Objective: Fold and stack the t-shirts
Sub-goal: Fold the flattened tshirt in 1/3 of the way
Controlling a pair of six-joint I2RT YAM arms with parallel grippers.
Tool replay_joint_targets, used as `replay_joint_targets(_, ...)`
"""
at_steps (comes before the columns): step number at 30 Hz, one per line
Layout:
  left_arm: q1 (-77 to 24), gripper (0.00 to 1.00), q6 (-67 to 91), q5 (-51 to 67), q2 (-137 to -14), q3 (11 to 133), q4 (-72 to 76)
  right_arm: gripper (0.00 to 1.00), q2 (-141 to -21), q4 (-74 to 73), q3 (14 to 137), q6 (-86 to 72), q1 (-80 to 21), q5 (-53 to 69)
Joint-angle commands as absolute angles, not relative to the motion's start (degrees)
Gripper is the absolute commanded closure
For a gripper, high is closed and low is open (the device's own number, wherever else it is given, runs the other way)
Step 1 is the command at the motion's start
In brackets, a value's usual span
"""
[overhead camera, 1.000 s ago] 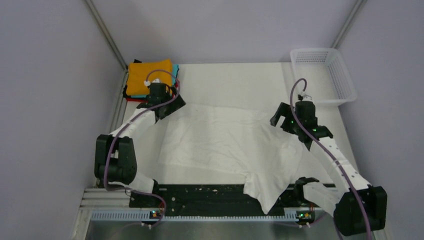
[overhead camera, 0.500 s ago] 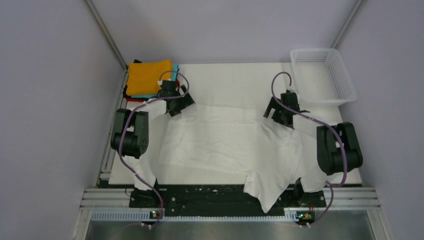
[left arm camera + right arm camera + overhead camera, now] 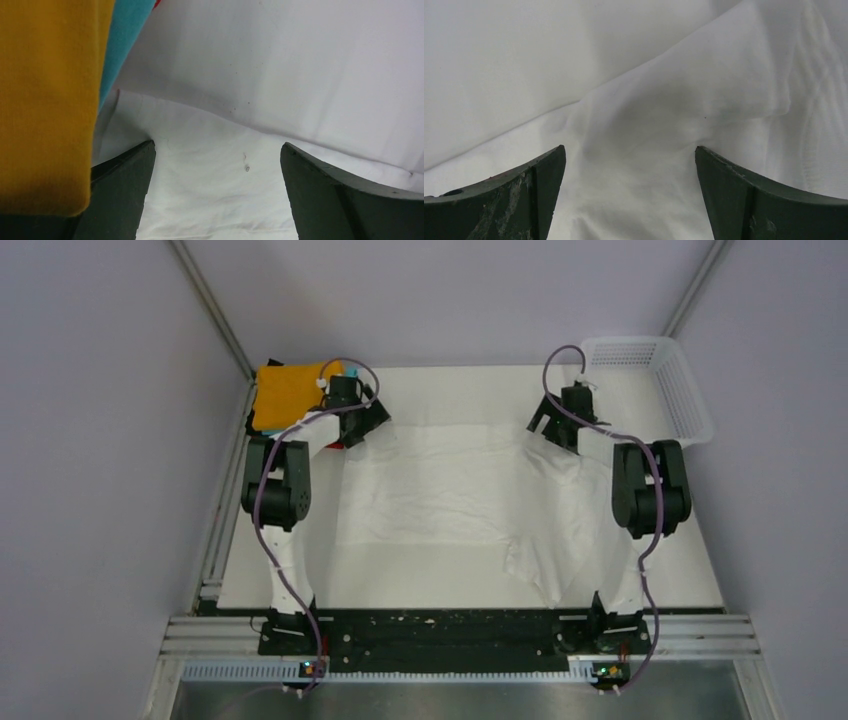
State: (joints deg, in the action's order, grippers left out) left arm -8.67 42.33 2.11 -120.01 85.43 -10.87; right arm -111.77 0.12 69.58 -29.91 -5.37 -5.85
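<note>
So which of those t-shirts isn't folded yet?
The large white t-shirt, lying spread out and wrinkled. The others sit as folded squares in the stack at the far left corner, orange on top.

Both arms reach to the far side, jaws wide.
Your left arm (image 3: 275,485) climbs from its base to a high, folded elbow, then the forearm angles forward and inward to the left gripper (image 3: 217,145), which is tipped downward. Your right arm (image 3: 650,490) mirrors that pose, its forearm angling inward to the right gripper (image 3: 629,148), which is also tipped downward. In both wrist views the dark fingers (image 3: 744,200) stand far apart, gripping nothing. The right pair shows pale scuffs.
</note>
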Motion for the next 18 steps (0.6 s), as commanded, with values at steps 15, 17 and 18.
replay_joint_targets(15, -22.3, 0.01, 27.9, -16.6, -78.7, 56.7, -19.4, 0.01, -75.9, -23.8, 51.2, -24.6, -25.5, -20.8)
replay_joint_targets(17, -24.0, 0.01, 34.5, -19.5, -72.2, 51.5, -24.1, 0.02, -71.5, -29.0, 46.6, -30.0, -31.2, -22.9)
replay_joint_targets(18, -24.4, 0.01, 37.6, -18.8, -69.6, 48.7, -25.6, 0.03, -69.6, -30.8, 44.6, -31.9, -33.3, -22.8)
